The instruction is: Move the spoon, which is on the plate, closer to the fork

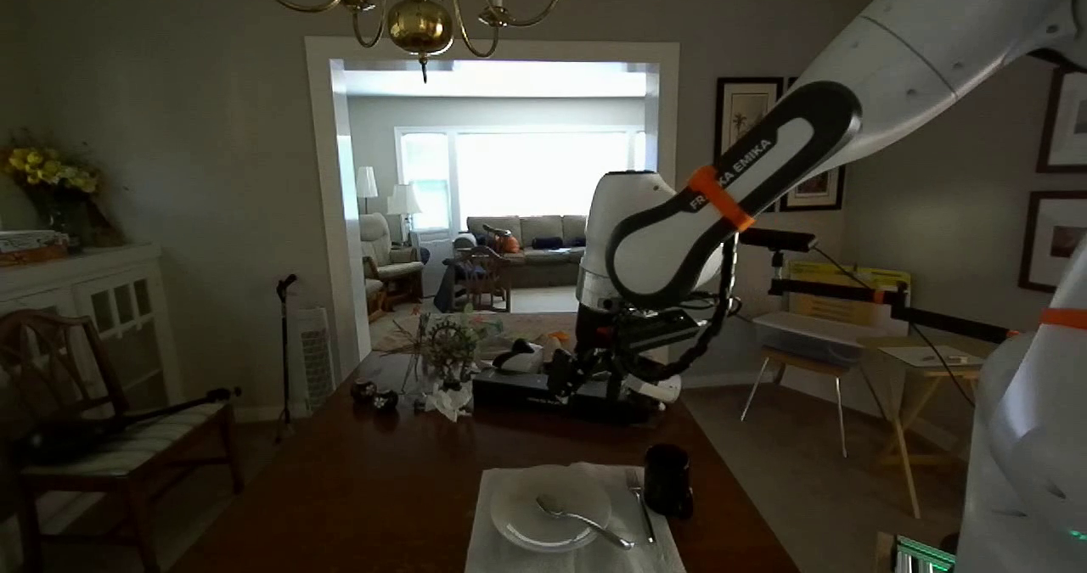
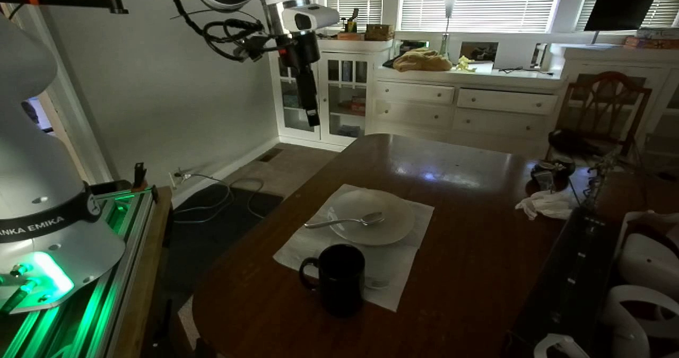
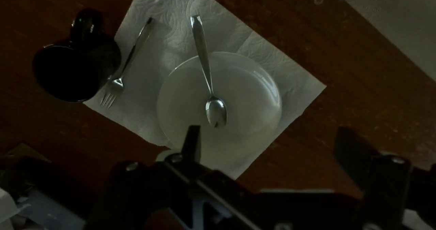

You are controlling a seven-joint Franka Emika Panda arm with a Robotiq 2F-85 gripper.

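Gripper (image 3: 269, 133) jaws stand well apart with nothing between them, toward the bottom of the wrist view; an exterior view shows them high above the table (image 2: 467, 241). Left to right in the wrist view, the fork (image 3: 132, 54) lies at upper left, then the spoon (image 3: 206, 70) near upper centre, its bowl resting on the plate (image 3: 248, 93) and its handle running over the rim toward the top of the frame. The step in hand looks to be reaching the spoon. Since the jaws face each other across the frame and the handle runs nearly up and down it, little turning should be needed: shift to the upper left, come down over the handle near the rim, and pinch gently. Slim metal may swivel in the grasp, so a low lift that just clears the rim, then a short move left onto the paper mat (image 3: 231, 32) between plate and fork, seems safest. The black mug (image 3: 92, 59) at far left is the main obstacle, right by the fork; whether they touch I cannot tell, and jaws this wide could knock it. Toward the right edge of an exterior view, a crumpled white tissue (image 2: 545, 205) and a long dark box (image 2: 559, 278) sit well apart from the plate and should not matter.
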